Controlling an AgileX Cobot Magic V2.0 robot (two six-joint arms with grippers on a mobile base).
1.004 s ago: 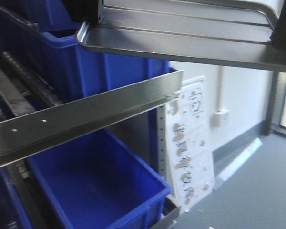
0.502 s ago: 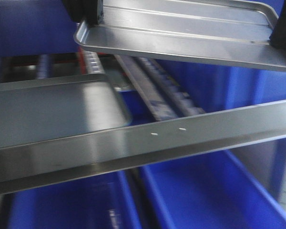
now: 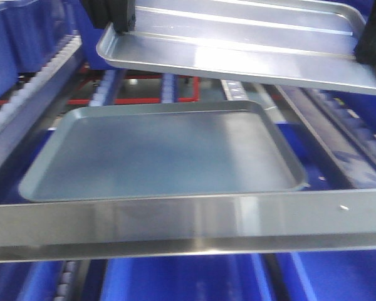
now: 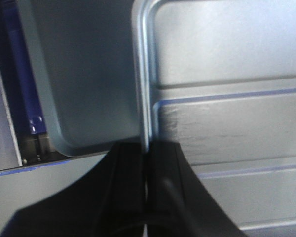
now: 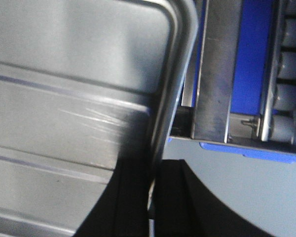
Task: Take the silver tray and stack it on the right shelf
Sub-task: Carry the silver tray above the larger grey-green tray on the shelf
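**A:** We hold the silver tray (image 3: 238,50) between the fingers. The left fingers (image 4: 126,192) are clenched on one short rim and the right fingers (image 5: 130,197) on the other. It hangs above the blue-grey tray (image 3: 163,153), apart from it.

**B:** Both grips are thin pinches on slick metal. If one slips, we expect the tray to swing onto the one below the fingers, or clip the front crossbar (image 3: 175,219).

**A:** Set down skewed, it could slide along the roller rack (image 3: 44,69).

**B:** We see one screw (image 3: 344,207), but the bar's ends are cut off, so we cannot tell which rack this is. The rim hides our fingertips, and the front view is blurred.
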